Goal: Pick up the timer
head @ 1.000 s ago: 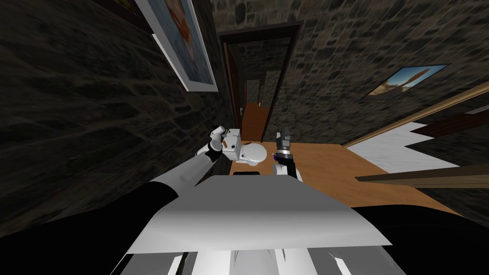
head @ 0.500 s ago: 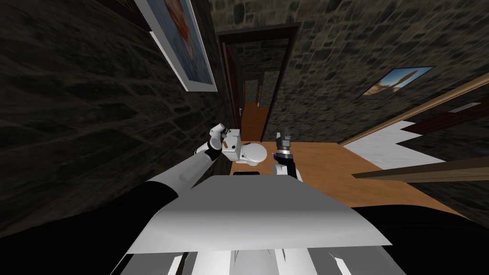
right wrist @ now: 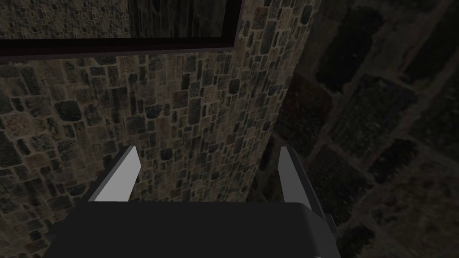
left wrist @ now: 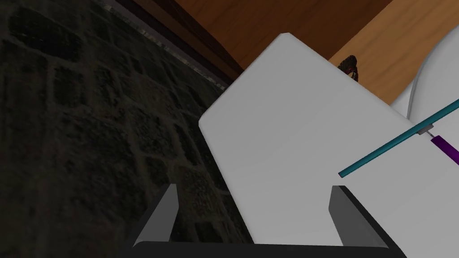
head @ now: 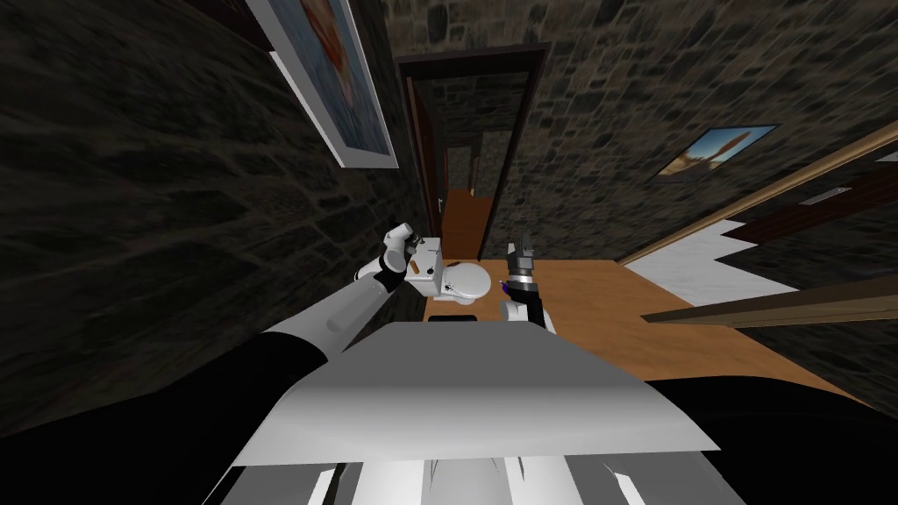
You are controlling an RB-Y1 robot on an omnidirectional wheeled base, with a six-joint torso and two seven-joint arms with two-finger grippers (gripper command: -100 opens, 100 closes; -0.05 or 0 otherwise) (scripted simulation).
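A small dark, reddish-brown object, probably the timer (left wrist: 350,67), sits beyond the far edge of a white toilet tank lid (left wrist: 287,134). A teal stick with a purple handle (left wrist: 394,141) lies across the lid nearer my hand. My left gripper (left wrist: 254,188) hovers open over the lid's near corner beside the stone wall, well short of the timer, with nothing between its fingers. From the head view the left gripper (head: 402,245) is above the tank (head: 430,272). My right gripper (head: 523,250) is raised to the right of the toilet and open (right wrist: 208,172).
The white toilet bowl (head: 466,280) sits against a dark stone wall (head: 175,228) on my left. A dark-framed doorway (head: 473,149) opens straight ahead. Wooden floor (head: 605,307) spreads to the right. A framed picture (head: 338,79) hangs above the toilet.
My left hand has crept a little left and up over the tank. The head camera has turned slightly, shifting the right-hand wall. The right arm has stayed put.
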